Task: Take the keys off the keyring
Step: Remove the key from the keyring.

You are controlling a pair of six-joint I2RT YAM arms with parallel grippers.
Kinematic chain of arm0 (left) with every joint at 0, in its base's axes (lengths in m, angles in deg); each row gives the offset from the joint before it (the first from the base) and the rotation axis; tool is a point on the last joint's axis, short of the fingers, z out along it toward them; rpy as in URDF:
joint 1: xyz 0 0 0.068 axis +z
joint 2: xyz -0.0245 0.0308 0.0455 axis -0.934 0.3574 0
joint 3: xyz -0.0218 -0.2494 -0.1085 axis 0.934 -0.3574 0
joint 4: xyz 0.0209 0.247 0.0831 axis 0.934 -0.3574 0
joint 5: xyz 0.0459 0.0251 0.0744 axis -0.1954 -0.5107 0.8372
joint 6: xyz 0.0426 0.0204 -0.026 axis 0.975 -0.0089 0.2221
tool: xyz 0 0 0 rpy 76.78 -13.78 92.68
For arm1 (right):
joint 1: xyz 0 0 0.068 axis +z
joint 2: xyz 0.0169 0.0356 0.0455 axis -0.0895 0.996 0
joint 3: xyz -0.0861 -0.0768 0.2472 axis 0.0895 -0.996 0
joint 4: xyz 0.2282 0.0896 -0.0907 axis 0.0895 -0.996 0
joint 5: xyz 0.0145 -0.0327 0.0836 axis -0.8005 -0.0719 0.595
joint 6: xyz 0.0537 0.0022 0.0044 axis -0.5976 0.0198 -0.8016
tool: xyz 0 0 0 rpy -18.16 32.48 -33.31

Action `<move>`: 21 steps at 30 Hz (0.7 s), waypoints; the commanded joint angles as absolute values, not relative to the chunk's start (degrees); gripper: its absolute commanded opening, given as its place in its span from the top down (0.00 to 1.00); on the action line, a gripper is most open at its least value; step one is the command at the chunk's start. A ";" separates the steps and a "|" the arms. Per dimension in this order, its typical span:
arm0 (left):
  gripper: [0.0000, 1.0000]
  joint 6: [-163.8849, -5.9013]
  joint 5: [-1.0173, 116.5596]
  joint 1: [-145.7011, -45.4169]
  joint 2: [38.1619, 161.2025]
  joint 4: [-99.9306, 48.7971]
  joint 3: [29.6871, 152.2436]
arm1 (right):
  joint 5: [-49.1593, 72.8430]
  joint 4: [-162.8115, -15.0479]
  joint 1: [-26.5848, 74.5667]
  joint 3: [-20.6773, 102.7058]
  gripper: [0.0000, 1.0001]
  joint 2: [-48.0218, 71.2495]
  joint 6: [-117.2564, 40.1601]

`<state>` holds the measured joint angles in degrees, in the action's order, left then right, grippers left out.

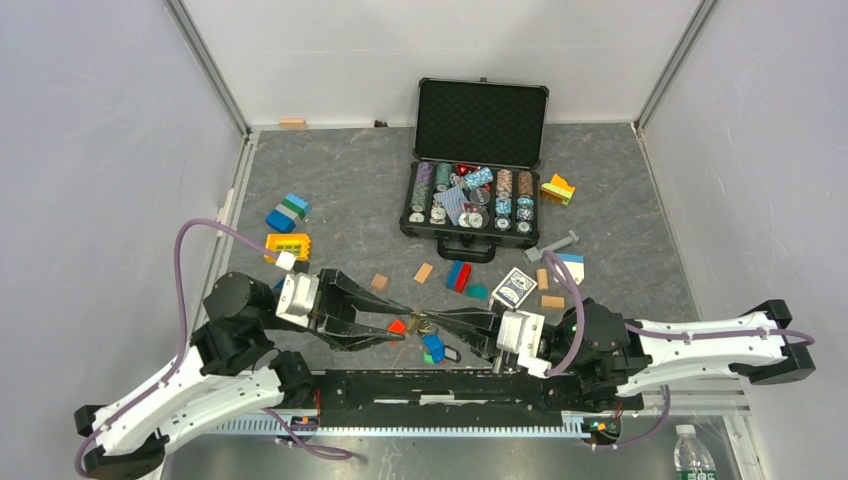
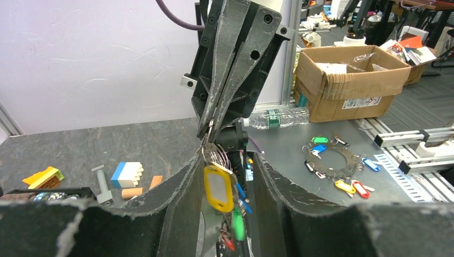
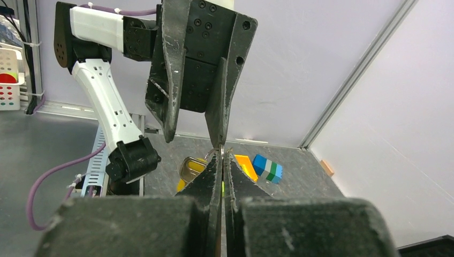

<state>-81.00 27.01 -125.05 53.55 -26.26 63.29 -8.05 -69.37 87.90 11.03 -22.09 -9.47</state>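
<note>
**A:** How do we read the two arms?

**B:** We see the left arm [image 1: 190, 390] reaching in from the near left corner of the counter [image 1: 340, 180]. The right arm [image 1: 700, 345] reaches in from the near right corner. Both are held high and nearly level, and their tools meet tip to tip just inside the middle of the near edge.

**A:** And the tools themselves?

**B:** The left gripper [image 1: 405, 326] stands partly open, its fingers spread from far to near. We find the bunch in the gap between them, with nothing pinched. One of its fingertips [image 3: 218, 131] sits just beside the keyring [image 2: 213, 154]; we cannot tell whether it touches. The right gripper [image 1: 428, 322] has its jaws pressed fully together on the keyring, which it holds at the very tips.

**A:** Where do we place the keys [image 2: 218, 187], and which way do they point?

**B:** They are threaded on the keyring and hang below it as one bunch, long axes running down from it toward the counter. From above, we see the bunch trailing slightly toward the near edge. We cannot tell whether its lower end rests on the counter.
</note>
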 commanded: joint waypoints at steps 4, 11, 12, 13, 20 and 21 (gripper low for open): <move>0.56 -79.54 24.90 -125.05 53.94 -25.77 64.08 | -5.50 -66.94 88.29 12.23 1.00 -22.73 -6.89; 0.68 -79.48 25.84 -125.00 55.07 -23.89 63.47 | -4.44 -66.77 88.31 12.58 1.00 -21.27 -7.59; 0.68 -79.32 26.02 -125.05 55.22 -23.89 63.47 | -4.37 -66.71 88.32 12.65 1.00 -21.13 -7.84; 0.68 -79.16 26.12 -125.03 55.42 -23.89 63.46 | -4.35 -66.61 88.31 12.71 1.00 -20.91 -8.12; 0.66 -78.63 25.13 -125.05 56.28 -23.72 63.27 | -6.00 -64.28 88.30 11.79 1.00 -20.91 -9.62; 0.66 -78.59 24.97 -125.03 56.50 -23.72 63.29 | -6.64 -63.77 88.34 11.64 1.00 -20.97 -10.02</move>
<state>-80.91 26.33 -125.05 54.89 -25.67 63.29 -6.35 -69.70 87.88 11.03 -20.89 -8.29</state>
